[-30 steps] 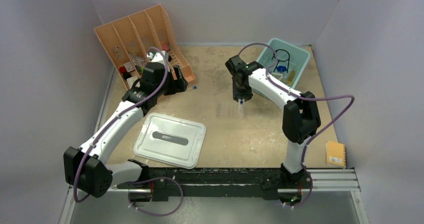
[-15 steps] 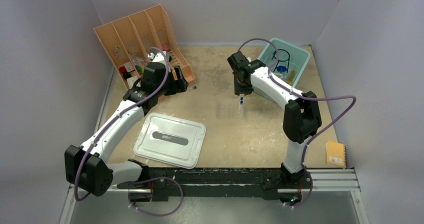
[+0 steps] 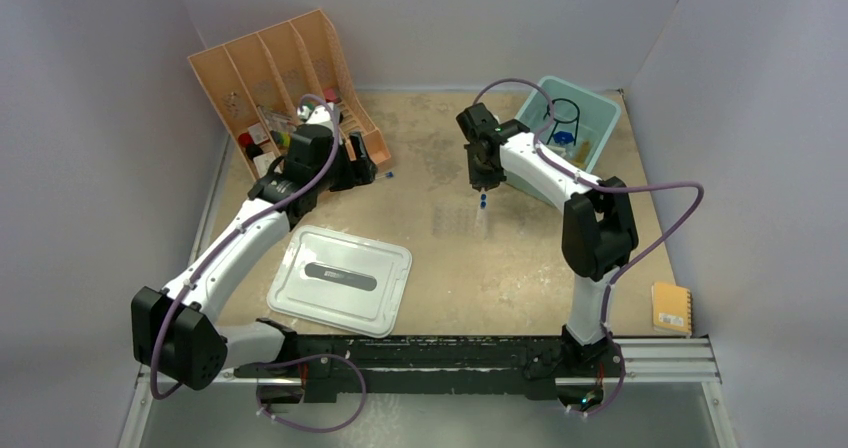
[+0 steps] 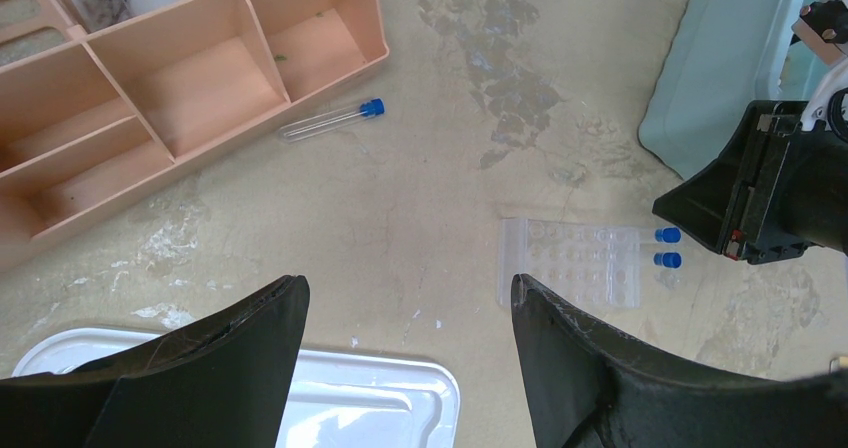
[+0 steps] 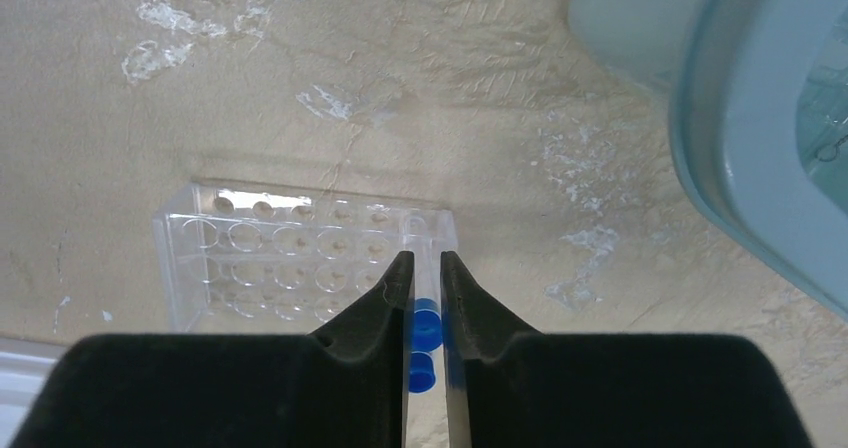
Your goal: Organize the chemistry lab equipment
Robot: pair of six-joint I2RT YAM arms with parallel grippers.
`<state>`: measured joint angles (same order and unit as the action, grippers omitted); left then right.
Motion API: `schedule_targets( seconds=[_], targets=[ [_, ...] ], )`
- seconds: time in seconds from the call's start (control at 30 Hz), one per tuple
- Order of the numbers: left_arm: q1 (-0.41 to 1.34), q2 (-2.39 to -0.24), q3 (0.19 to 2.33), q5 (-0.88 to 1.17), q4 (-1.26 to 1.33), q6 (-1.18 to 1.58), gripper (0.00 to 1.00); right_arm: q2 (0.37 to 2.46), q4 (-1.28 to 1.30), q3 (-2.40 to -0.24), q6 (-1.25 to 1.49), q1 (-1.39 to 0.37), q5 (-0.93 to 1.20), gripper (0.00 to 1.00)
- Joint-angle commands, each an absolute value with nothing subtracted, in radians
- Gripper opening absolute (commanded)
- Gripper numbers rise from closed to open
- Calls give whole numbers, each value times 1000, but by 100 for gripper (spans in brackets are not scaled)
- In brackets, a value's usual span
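The right pincer (image 3: 481,180) has shifted sideways from where it was a second ago, leaving two blue-capped tubes (image 3: 482,201) standing at the end of the clear rack (image 4: 570,263). In its own wrist view the jaws are parted by only a narrow slit, and the blue caps (image 5: 424,330) show through that slit, below and beyond the fingertips. The left wrist view shows the caps standing free beside the pincer's black body, so it appears to hold nothing. That tube looks delivered, and the rack has many holes unfilled.

The left pincer (image 4: 407,288) has hardly moved. It hangs over the surface (image 3: 450,258) with its jaws spread wide and nothing between them. One loose tube (image 4: 330,120) lies flat ahead of it and to its left, just beside the wall of the peach organizer (image 4: 200,88), well apart from the rack. The grey lid (image 4: 300,408) sits nearer the front of the table. That loose tube seems the likely next pick. Being round and lying flat, it could roll when nudged.
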<state>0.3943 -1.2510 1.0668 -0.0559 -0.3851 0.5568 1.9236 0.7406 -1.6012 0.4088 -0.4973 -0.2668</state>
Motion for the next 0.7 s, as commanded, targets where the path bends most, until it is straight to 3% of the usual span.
schedule_targets(
  seconds=[0.0, 0.67],
  targets=[
    [399, -1252, 1092, -47, -362, 561, 73, 1896, 750, -1604, 404, -495, -224, 16],
    [399, -1246, 1079, -43, -357, 572, 73, 1870, 822, -1635, 414, -492, -221, 14]
  ],
)
